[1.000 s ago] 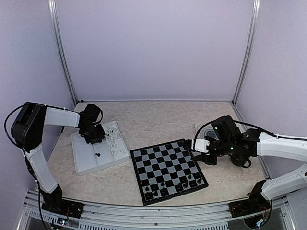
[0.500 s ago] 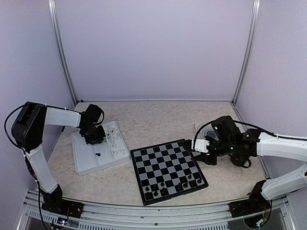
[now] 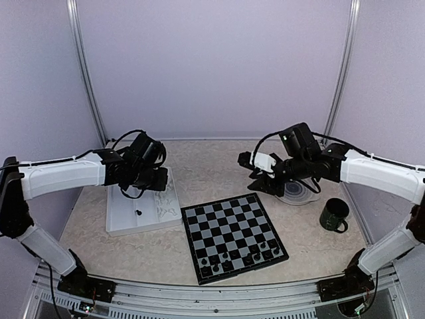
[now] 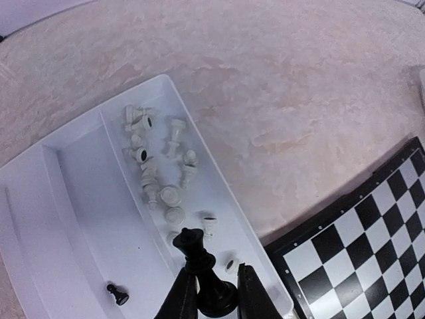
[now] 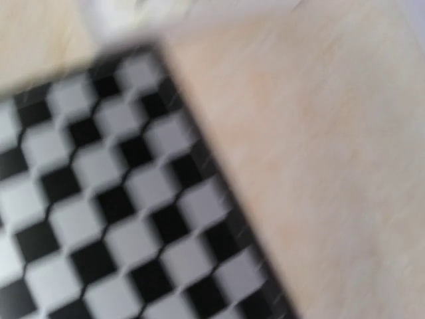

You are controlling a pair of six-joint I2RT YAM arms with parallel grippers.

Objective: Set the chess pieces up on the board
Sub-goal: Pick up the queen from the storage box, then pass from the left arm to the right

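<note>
Now the left claw (image 4: 214,299) pinches a tall black chess piece (image 4: 198,256) by its base, likely so it can be set down standing, above the white tray (image 4: 73,219) by the left edge of the table (image 3: 212,163). The board (image 3: 232,229) lies near the front edge. The right claw (image 3: 257,165) is part open.

Your board (image 3: 232,237) is checked black and pale grey with a thin black edge, and the black pieces (image 3: 255,256) stand on it. The tray (image 3: 123,220) is white, with whitish pieces (image 4: 159,173) and one black pawn (image 4: 118,294). Black fingers (image 4: 179,299), tall black piece (image 4: 202,269). The worktop (image 3: 212,166) is marbled beige, the mug (image 3: 334,215) dark green.
</note>
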